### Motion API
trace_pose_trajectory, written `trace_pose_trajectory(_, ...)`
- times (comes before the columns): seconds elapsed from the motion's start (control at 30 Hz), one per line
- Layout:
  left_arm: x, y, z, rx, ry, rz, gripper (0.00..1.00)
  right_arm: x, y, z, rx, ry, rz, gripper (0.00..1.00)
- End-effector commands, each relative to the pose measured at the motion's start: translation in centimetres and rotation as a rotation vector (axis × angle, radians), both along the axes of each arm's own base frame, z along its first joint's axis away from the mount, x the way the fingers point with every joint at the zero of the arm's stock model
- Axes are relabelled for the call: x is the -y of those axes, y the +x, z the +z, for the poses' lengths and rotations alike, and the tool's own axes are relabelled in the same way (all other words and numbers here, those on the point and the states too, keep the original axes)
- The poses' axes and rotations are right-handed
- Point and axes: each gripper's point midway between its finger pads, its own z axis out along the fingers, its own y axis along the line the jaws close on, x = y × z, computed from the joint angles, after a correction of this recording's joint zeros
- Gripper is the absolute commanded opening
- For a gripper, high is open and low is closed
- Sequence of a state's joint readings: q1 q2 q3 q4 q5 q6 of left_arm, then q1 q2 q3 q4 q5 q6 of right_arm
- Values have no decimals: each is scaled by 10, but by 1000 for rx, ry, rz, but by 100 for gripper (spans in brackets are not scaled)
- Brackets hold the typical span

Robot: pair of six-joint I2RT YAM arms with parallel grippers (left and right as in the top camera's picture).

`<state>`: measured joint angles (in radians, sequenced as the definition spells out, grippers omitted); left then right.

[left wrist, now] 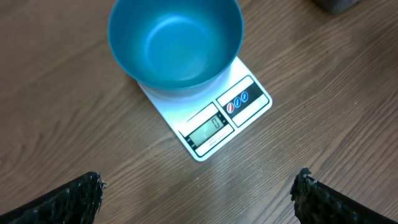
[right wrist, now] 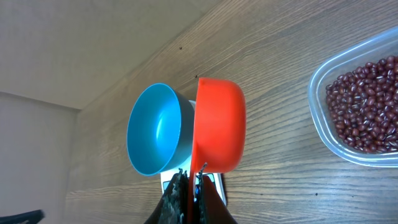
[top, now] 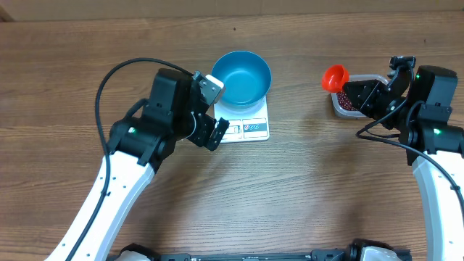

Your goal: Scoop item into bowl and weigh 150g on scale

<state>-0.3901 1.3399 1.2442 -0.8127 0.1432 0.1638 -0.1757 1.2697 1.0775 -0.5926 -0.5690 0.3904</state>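
The blue bowl (top: 243, 76) (left wrist: 175, 40) stands empty on the white scale (top: 252, 129) (left wrist: 239, 99), whose display shows zero. My left gripper (left wrist: 199, 186) hovers at the left edge of the scale, open, with bare table between its fingertips (left wrist: 93, 190). My right gripper (right wrist: 191, 182) (top: 360, 94) is shut on the handle of a red scoop (right wrist: 219, 124) (top: 335, 77). The scoop hangs to the left of a clear tub (top: 346, 105) (right wrist: 320, 127) that holds the red-brown beans (right wrist: 367, 106). No beans show in the scoop.
The table's back edge meets a pale wall (right wrist: 93, 37) beyond the bowl. The left arm (top: 138, 152) lies across the table's left half, the right arm (top: 435, 145) along the right edge. Bare wood (top: 304, 188) lies between them.
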Motion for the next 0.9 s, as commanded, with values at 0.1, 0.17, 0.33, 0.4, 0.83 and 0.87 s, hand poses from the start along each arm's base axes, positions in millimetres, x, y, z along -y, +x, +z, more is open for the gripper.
trace_pose_trajectory(0.1,5,11,-26,-78,15,3,99,1,0,14,44,-14,3,4)
trace_pose_trajectory(0.17,6,13,-38,-111,29,3,100,1,0,15,45,-15,3,4)
trace_pose_trajectory(0.33,7,17,-67,-186,59,4,100,1,0,15,47,-17,5,4)
trace_pose_trajectory(0.4,8,18,-79,-216,72,4,100,1,0,15,46,-17,5,4)
trace_pose_trajectory(0.83,19,23,-102,-302,40,11,100,1,0,15,49,-20,7,4)
trace_pose_trajectory(0.87,19,23,-94,-298,33,18,100,1,0,15,48,-20,7,4)
